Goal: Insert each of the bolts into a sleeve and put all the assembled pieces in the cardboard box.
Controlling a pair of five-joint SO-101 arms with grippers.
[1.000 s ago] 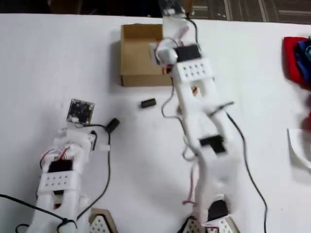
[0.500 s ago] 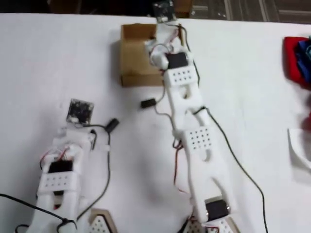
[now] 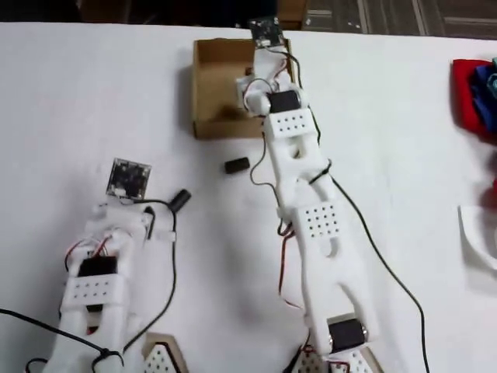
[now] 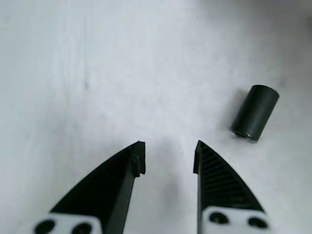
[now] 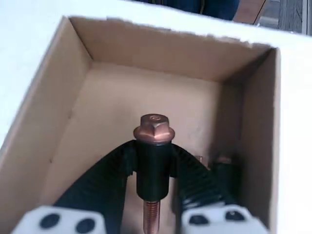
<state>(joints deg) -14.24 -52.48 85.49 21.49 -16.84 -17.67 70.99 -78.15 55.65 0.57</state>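
My right gripper [image 5: 153,157] is shut on an assembled piece [image 5: 154,132], a copper bolt standing in a black sleeve. It hangs inside the open cardboard box [image 5: 58,112], just above the floor. In the high view the right arm [image 3: 299,155] stretches over the box [image 3: 210,85]. Beside one finger another dark and copper piece [image 5: 222,165] lies in the box, partly hidden. My left gripper [image 4: 169,157] is open above the bare table, with a loose black sleeve [image 4: 255,113] lying just off one fingertip. The same sleeve [image 3: 180,199] lies by the left arm [image 3: 101,264]. A second black sleeve [image 3: 237,165] lies below the box.
A red cloth [image 3: 474,89] and a white object [image 3: 477,237] sit at the table's right edge. Black cables [image 3: 171,272] trail beside both arms. Open white table lies left of the box.
The right arm has swung slightly left, holding the assembled piece in the cardboard box. The left arm has kept still.
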